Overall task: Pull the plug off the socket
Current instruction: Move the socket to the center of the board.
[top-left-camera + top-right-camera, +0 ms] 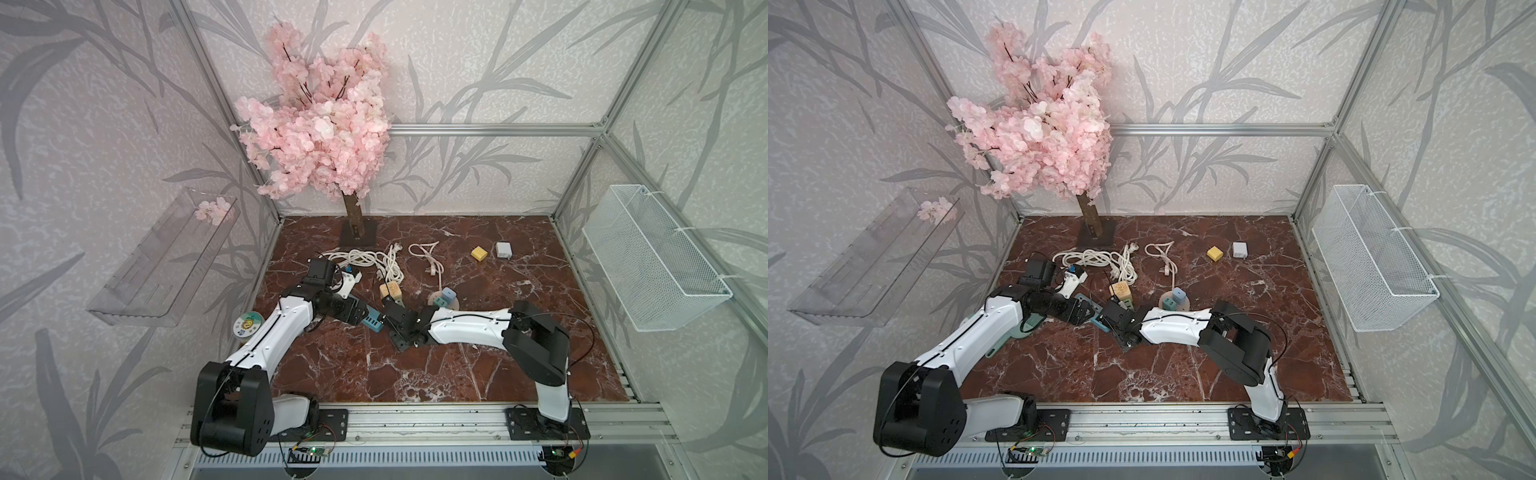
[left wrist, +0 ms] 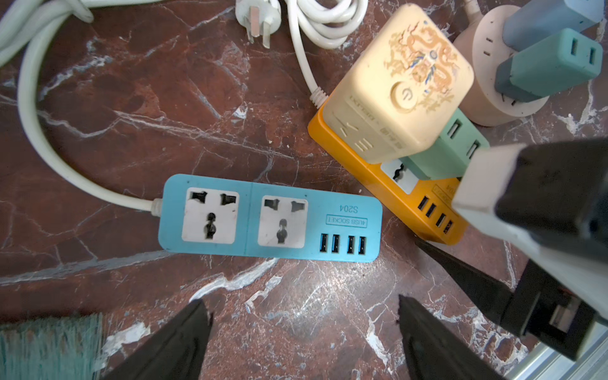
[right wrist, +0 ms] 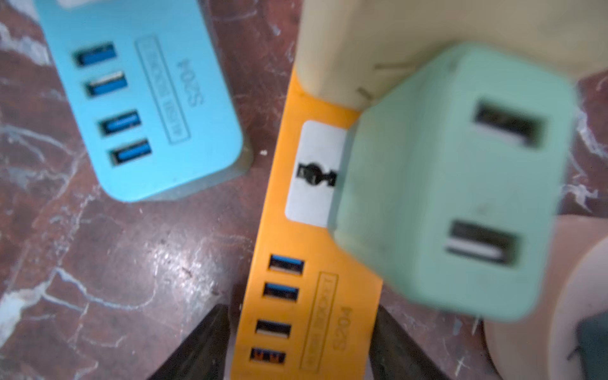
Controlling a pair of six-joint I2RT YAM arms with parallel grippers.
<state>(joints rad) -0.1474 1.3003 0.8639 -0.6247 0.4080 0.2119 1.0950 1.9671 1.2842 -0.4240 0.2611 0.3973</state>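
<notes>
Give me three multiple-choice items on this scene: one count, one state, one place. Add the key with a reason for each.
1. How many USB ports does the blue power strip have? A four; B two; C six.
2. Its two outlets are: A both filled; B one filled; C both empty.
3. The cream cube with the dragon print stands on: A the blue power strip; B the orange power strip; C the round socket.

Key:
1 A: four blue ports sit in a row at one end.
2 C: no plug sits in either outlet.
3 B: the cube stands on the orange body, beside a green charger.
</notes>
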